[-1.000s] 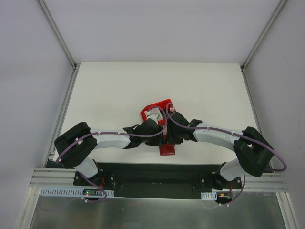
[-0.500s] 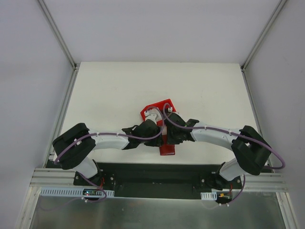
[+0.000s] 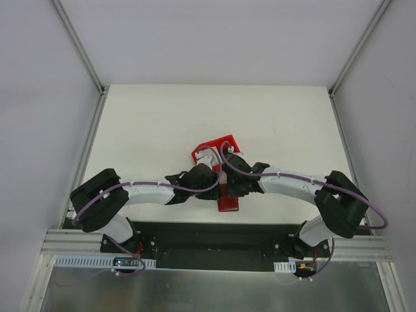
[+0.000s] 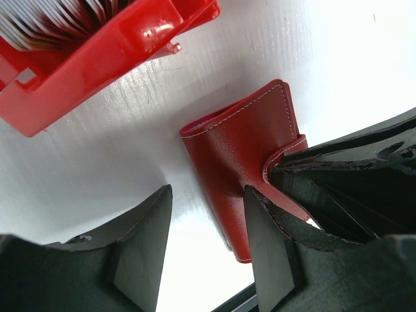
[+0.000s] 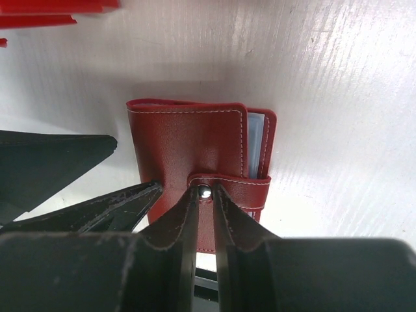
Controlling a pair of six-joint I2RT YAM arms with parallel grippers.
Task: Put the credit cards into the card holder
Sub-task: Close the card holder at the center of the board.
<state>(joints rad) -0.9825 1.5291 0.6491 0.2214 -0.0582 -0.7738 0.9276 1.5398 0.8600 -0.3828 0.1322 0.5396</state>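
Observation:
The red card holder (image 5: 188, 146) lies folded shut on the white table, its tab (image 5: 244, 188) snapped across it; a pale blue-grey pocket edge (image 5: 255, 140) shows. My right gripper (image 5: 206, 195) is shut, with its tips resting on the tab either side of the metal snap. My left gripper (image 4: 205, 250) is open and low over the table; the card holder (image 4: 244, 162) lies against its right finger (image 4: 266, 253). Several whitish credit cards (image 4: 52, 26) stand in a red bin (image 4: 104, 65). From above, both grippers meet over the card holder (image 3: 228, 203).
The red open-topped bin (image 3: 224, 141) sits just beyond the card holder, close to both wrists. The table's near edge and the dark base rail (image 3: 214, 237) lie right in front of the card holder. Metal frame posts (image 3: 84, 162) border the table.
The left gripper has shifted slightly, the right one staying in place over the card holder. The card holder and the bin have not moved.

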